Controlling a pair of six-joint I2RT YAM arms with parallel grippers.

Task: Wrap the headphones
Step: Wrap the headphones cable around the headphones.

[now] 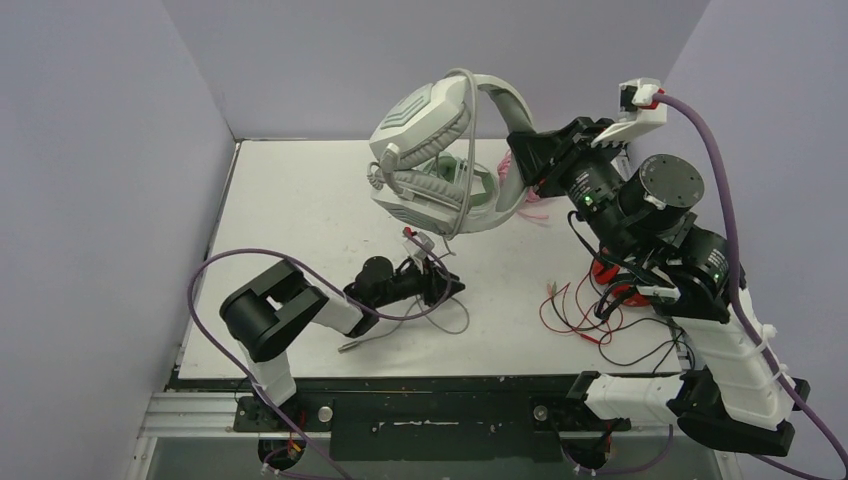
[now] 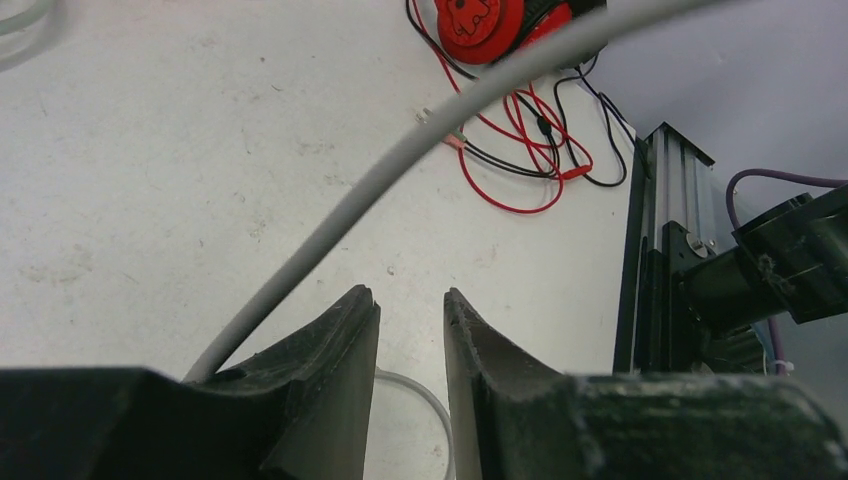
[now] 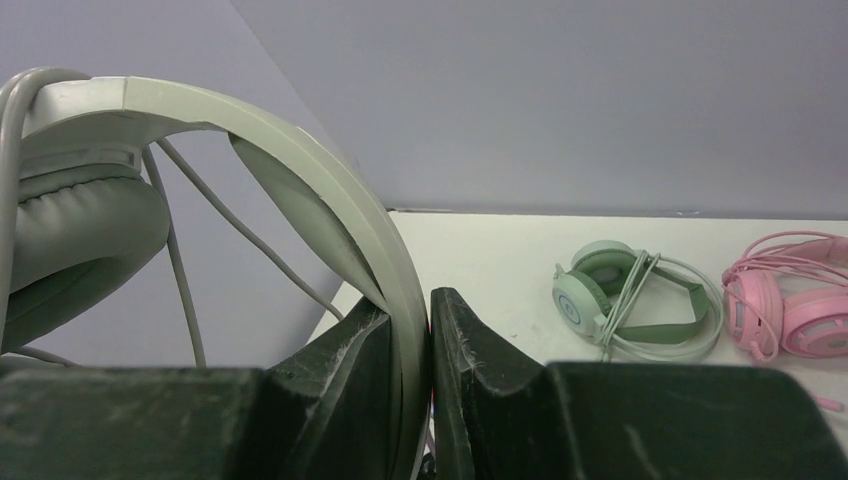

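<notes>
The pale grey-white headset [image 1: 430, 150] is up in the air over the far middle of the tabletop [image 1: 290, 200], not touching it. The right gripper [image 3: 412, 300] has its jaws clamped tight on the headband, so that's what's carrying it. Its grey cable [image 2: 330, 225] hangs down toward the near edge, where the left gripper [image 2: 410, 300] sits low over the tabletop. Those jaws are only a little apart, with nothing pinched between the tips. The cable runs along the outside of one finger, and a loop of it lies on the surface under the gap. The mint green headset [image 3: 630, 300] and the pink headset [image 3: 790, 300] lie side by side by the far edge, each with its cable bundled on it. Over by the right edge there's a red disc [image 2: 480, 20] with loose red and black wires [image 2: 520, 170] sprawled beside it.
</notes>
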